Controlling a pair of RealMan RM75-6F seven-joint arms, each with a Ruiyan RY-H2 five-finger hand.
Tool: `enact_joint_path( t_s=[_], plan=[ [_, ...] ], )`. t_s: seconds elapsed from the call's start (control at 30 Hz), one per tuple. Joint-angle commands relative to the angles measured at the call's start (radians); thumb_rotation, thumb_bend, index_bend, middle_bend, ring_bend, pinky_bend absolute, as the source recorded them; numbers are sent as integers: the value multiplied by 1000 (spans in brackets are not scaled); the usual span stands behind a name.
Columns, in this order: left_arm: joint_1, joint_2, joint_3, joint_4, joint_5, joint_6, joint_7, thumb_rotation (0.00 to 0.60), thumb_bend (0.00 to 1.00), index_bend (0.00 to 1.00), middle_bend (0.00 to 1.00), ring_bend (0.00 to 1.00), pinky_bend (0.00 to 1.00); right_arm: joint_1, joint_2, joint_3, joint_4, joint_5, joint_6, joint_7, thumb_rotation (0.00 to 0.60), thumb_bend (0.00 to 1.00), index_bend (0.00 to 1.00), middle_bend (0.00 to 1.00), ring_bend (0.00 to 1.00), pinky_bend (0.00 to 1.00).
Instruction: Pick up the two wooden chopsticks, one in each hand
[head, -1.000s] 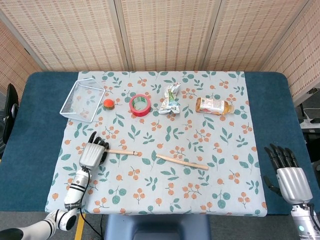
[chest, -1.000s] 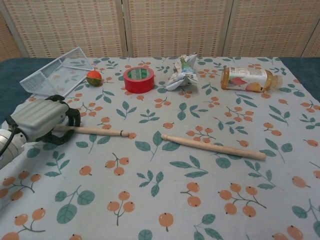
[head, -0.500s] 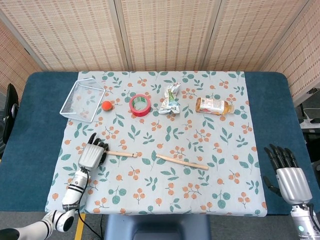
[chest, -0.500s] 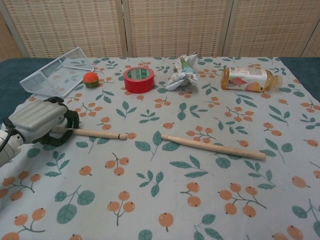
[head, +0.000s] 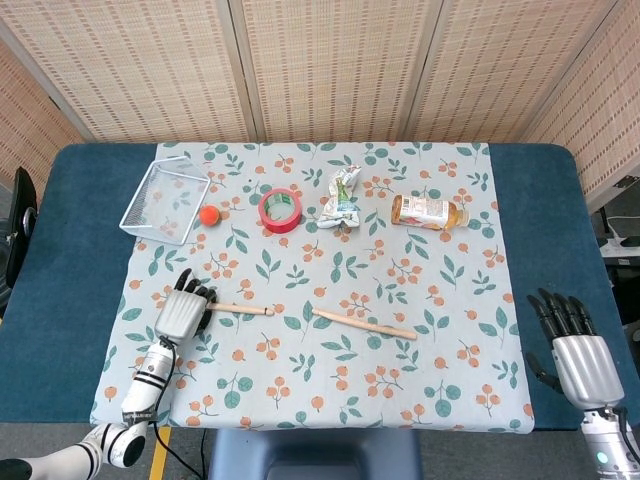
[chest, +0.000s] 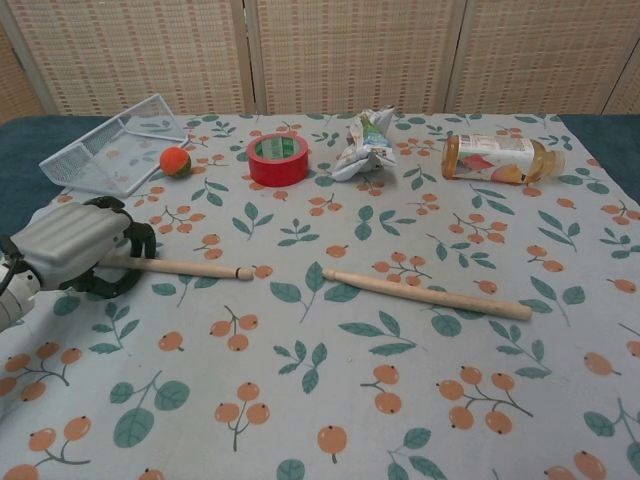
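Left hand (chest: 75, 250) curled around butt end of near-left chopstick (chest: 185, 267), flat on cloth. Confirm firm clamp before lifting level. Second chopstick (chest: 425, 293) centre-right, untouched. Right hand (head: 575, 345) spread, empty, far right; approach thick end.

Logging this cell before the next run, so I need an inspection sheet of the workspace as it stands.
Surface: floral tablecloth over a blue table.
Job's things: left chopstick gripped at one end; right chopstick lies free mid-table.
Clutter: wire basket, orange ball, red tape roll, crumpled wrapper, bottle on its side.
Hands: left hand grips the left chopstick; right hand open, above the table's right edge.
Cables: some at the far right, off the table.
Surroundings: woven screen panels behind.
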Motion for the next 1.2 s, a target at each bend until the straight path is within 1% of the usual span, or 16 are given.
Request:
enact_joint_path(
  t_s=[0.03, 0.1, 0.2, 0.47, 0.67, 0.77, 0.83, 0.93, 0.97, 1.1, 1.2],
  plan=[
    [-1, 1, 2, -1, -5, -6, 20, 600, 450, 418, 453, 256, 125, 0, 0, -1, 0, -1, 0, 0, 600, 283, 0, 0, 0, 0],
    [-1, -1, 0, -2, -9, -7, 30, 600, 450, 441, 475, 258, 125, 0, 1, -1, 0, -2, 0, 1, 600, 283, 0, 0, 0, 0],
    [0, -8, 2, 10, -3, 6, 33, 600, 450, 512, 555, 285, 125, 0, 2, -1, 0, -2, 0, 2, 600, 283, 0, 0, 0, 0],
    [4, -14, 7, 22, 22, 42, 4, 600, 452, 589, 614, 304, 125, 0, 0, -4, -3, -4, -4, -3, 600, 283, 0, 0, 0, 0],
    [11, -11, 14, 28, 45, 70, -54, 600, 465, 676, 681, 330, 125, -2, -18, -10, -5, -10, -4, -27, 600, 283, 0, 0, 0, 0],
    [16, -5, 19, 31, 61, 89, -98, 600, 478, 714, 715, 343, 125, -8, -51, -9, -8, -6, 4, -65, 600, 283, 0, 0, 0, 0],
    [19, -1, 24, 34, 71, 97, -138, 600, 487, 737, 735, 352, 125, -8, -66, -18, -18, -2, -9, -104, 600, 283, 0, 0, 0, 0],
    [26, 6, 33, 41, 92, 119, -206, 600, 514, 767, 761, 368, 125, -5, -88, -23, -51, 6, -28, -160, 600, 283, 0, 39, 0, 0],
    [29, 9, 35, 41, 101, 132, -233, 600, 526, 776, 768, 374, 125, -3, -97, -22, -59, 8, -31, -181, 600, 284, 4, 66, 0, 0],
    [51, 23, 48, 52, 140, 206, -335, 600, 551, 794, 786, 391, 125, 7, -160, -13, -92, 22, -44, -293, 600, 285, 58, 120, 0, 0],
    [65, 46, 54, 45, 152, 233, -363, 600, 550, 794, 786, 391, 125, 28, -228, 7, -91, 48, -69, -369, 600, 286, 102, 156, 0, 0]
  ],
)
